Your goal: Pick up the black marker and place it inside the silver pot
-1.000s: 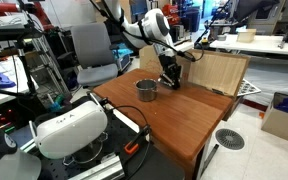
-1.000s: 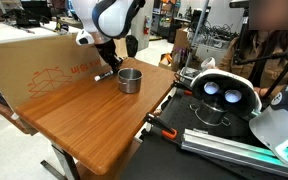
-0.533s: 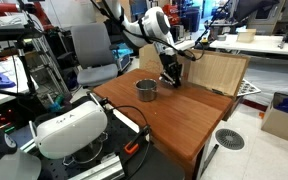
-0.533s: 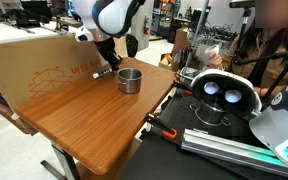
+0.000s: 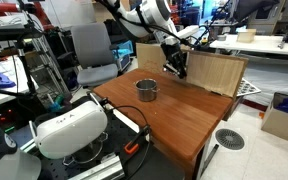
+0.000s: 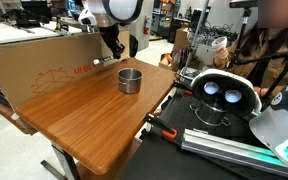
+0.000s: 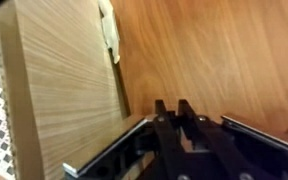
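Observation:
The silver pot [image 5: 147,90] stands on the wooden table [image 5: 189,120] and shows in both exterior views [image 6: 130,80]. My gripper [image 6: 112,54] hangs above the table behind the pot, close to the upright cardboard box, and also shows in an exterior view [image 5: 177,69]. It is shut on the black marker [image 6: 99,62], which lies crosswise in the jaws, clear of the table. In the wrist view the fingers [image 7: 161,112] are close together and the marker [image 7: 104,150] can't be made out. The pot is out of the wrist view.
A cardboard box [image 6: 34,62] stands along the table's back edge [image 5: 220,72] and fills the left of the wrist view [image 7: 54,90]. A white headset [image 5: 69,126] sits by the table [image 6: 222,92]. A grey chair [image 5: 92,52] stands behind.
My gripper has risen from the tabletop beside the pot, taking the black marker up with it. The pot has not moved.

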`<state>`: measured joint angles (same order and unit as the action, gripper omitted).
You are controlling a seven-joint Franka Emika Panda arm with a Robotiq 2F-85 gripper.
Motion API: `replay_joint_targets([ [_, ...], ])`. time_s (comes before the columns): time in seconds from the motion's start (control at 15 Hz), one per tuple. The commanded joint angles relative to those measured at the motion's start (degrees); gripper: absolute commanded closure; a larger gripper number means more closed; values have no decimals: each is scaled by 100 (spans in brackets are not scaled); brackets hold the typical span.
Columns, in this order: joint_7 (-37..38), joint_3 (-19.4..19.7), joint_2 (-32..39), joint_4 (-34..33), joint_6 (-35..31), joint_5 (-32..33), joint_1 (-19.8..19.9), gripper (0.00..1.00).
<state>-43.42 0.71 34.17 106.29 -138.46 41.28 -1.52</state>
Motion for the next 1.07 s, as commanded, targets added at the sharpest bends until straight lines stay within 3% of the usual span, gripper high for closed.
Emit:
replay_joint_targets([
  [0.0,812,288,-479,588,-143,774,-188,95],
  [0.47,2340,281,-1162,1526,108,2420,-146,95],
  [1.0,3167,20,-1905,2580,0,3372,-43,95],
])
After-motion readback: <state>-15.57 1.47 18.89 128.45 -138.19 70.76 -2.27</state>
